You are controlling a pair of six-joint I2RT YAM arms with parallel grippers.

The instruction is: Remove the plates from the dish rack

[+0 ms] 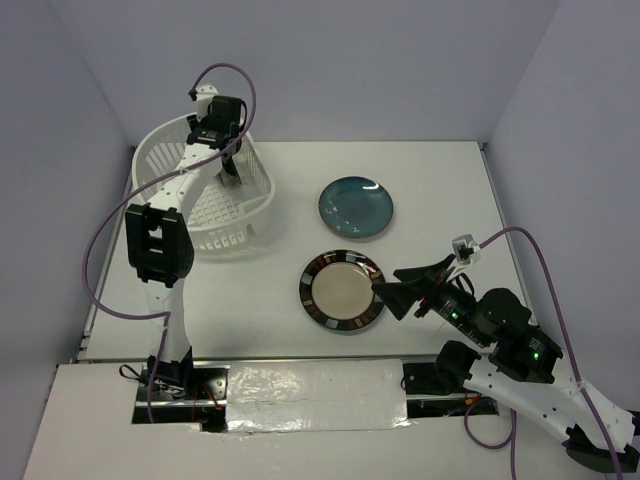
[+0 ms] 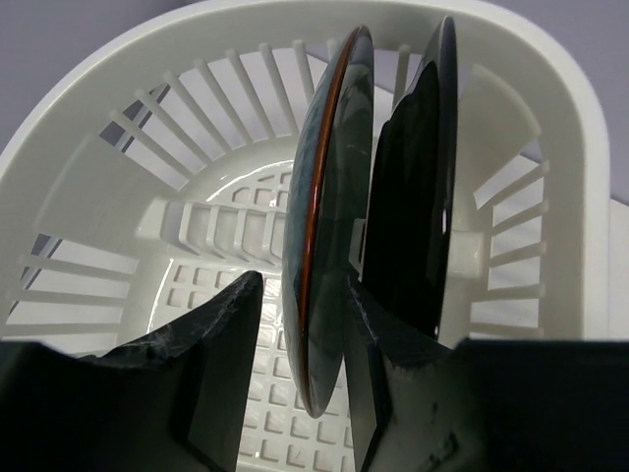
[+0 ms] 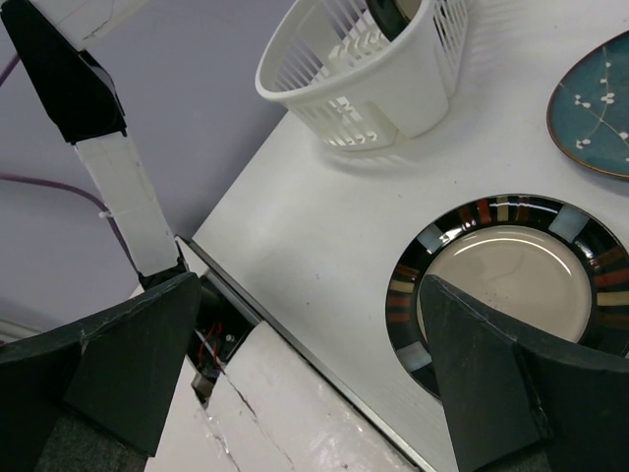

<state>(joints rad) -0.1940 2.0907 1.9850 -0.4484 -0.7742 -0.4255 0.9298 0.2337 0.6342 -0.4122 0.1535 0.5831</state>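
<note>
Left gripper (image 2: 303, 283): lowered into the dish rack (image 1: 230, 228), jaws part-open and straddling an upright plate. The right finger lies against the plate's face and a narrow gap shows beside the left finger (image 2: 231, 334). The plate is not yet clamped.
Straddled plate (image 2: 329, 197): edge-on, bluish-grey glaze with an orange-brown rim line, standing on the rack's grid bottom.
Second racked plate (image 2: 418, 197): glossy black, upright, just beside the first on its right, nearer the rack wall.
Dish rack: white slotted basket at the far left of the table (image 1: 450, 200).
Right gripper (image 3: 307, 295): jaws wide apart and holding nothing, high above the table, to the right of the beige plate.
Beige plate (image 1: 342, 291): flat on the table near its centre, with a dark rim bearing coloured blocks.
Teal plate (image 1: 355, 207): flat on the table, just beyond the beige plate and apart from it, to the right of the rack.
</note>
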